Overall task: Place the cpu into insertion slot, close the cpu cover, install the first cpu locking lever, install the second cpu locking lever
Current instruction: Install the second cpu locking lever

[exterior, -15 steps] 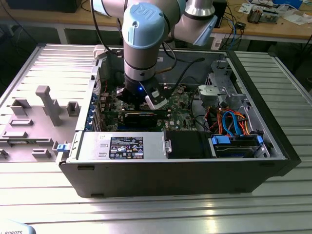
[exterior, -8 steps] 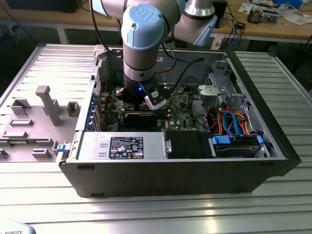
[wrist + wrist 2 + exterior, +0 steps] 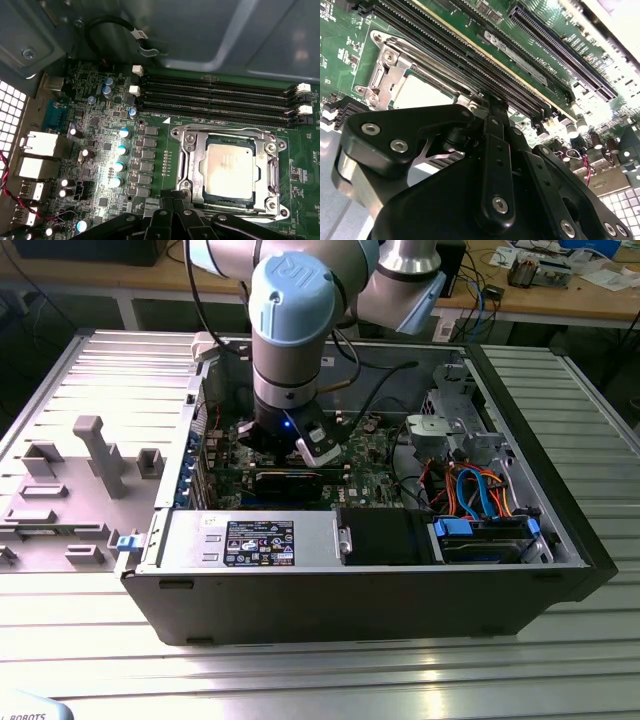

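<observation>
The cpu lies flat in the insertion slot, its silvery top showing through the window of the cpu cover. The cover is down, flat over the chip's edges. A thin metal lever rod runs along the socket side that faces the memory slots. My gripper is shut, its black fingertips together just above the board at the socket's corner. In the second wrist view the gripper tapers to a point beside the cpu and the socket's frame. From outside, the gripper hangs low inside the open case.
Long black memory slots run beside the socket, and capacitors stand on its other side. A long black card, a power supply box and a drive cage with blue and orange cables fill the case. A grey fixture tray lies at the exterior view's left.
</observation>
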Controlling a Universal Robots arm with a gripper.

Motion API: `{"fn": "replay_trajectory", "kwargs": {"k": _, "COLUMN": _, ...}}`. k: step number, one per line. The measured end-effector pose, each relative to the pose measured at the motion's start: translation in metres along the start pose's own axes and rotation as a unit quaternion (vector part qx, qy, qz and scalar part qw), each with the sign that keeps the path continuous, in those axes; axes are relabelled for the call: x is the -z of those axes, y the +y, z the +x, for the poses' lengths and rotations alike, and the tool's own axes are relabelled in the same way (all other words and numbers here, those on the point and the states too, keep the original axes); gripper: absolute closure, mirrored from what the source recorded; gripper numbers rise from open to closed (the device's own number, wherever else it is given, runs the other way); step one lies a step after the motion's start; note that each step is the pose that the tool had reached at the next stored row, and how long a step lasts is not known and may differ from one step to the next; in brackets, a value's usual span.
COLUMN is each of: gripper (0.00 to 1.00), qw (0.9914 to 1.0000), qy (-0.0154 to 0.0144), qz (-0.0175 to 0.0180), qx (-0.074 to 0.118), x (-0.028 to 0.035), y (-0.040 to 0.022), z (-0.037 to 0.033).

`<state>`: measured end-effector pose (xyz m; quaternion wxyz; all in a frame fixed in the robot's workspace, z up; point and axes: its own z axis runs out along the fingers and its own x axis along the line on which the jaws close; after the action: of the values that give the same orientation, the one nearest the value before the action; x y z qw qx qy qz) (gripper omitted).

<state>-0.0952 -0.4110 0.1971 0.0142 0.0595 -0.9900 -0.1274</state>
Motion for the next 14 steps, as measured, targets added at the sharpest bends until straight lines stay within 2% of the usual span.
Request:
{"fn": "replay_trajectory", "kwargs": {"k": 1, "gripper": 0.89, "qw": 1.00000, "qy": 0.0001, "qz": 0.0011, "qx": 0.000, "x": 0.0003, "y": 0.0001, "z": 0.0003}}
{"fn": "replay_trajectory", "kwargs": {"k": 5, "gripper": 0.89, "qw": 1.00000, "qy": -0.0001, "qz": 0.0011, "qx": 0.000, "x": 0.0036, "y": 0.0012, "z": 0.0013}}
{"fn": "replay_trajectory", "kwargs": {"k": 12, "gripper": 0.89, "qw": 1.00000, "qy": 0.0002, "qz": 0.0013, "qx": 0.000, "x": 0.0220, "y": 0.0062, "z": 0.0041}}
{"fn": "replay_trajectory", "kwargs": {"k": 14, "gripper": 0.89, "qw": 1.00000, "qy": 0.0001, "qz": 0.0012, "qx": 0.000, "x": 0.0223, "y": 0.0063, "z": 0.0042}}
